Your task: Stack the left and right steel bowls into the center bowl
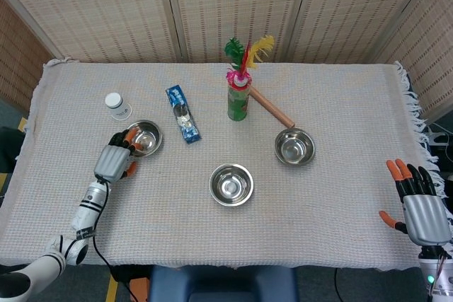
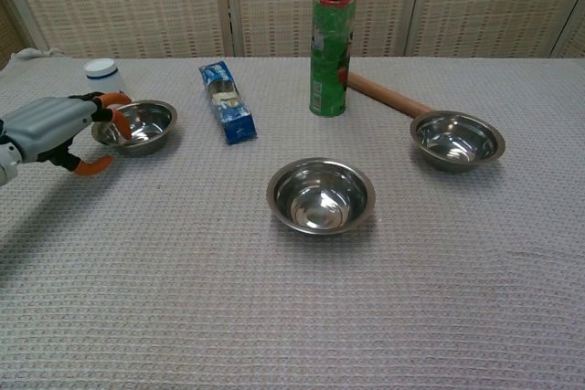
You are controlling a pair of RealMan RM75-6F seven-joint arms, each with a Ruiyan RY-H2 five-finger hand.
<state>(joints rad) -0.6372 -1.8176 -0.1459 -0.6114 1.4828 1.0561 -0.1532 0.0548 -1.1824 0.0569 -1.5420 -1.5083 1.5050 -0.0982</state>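
Left hand (image 2: 55,130) fingers hooked over rim of shiny round left bowl (image 2: 139,125); right hand (image 1: 422,206) spread, empty, above woven cloth (image 1: 333,203).

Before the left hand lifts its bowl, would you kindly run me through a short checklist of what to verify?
1. Left hand at the left bowl, fingers over its near rim: ok.
2. Firm grip on the rim: cannot tell.
3. Center bowl empty and upright: ok.
4. Path to center free; blue packet lies behind it: ok.
5. Right hand open, away from the right bowl: ok.
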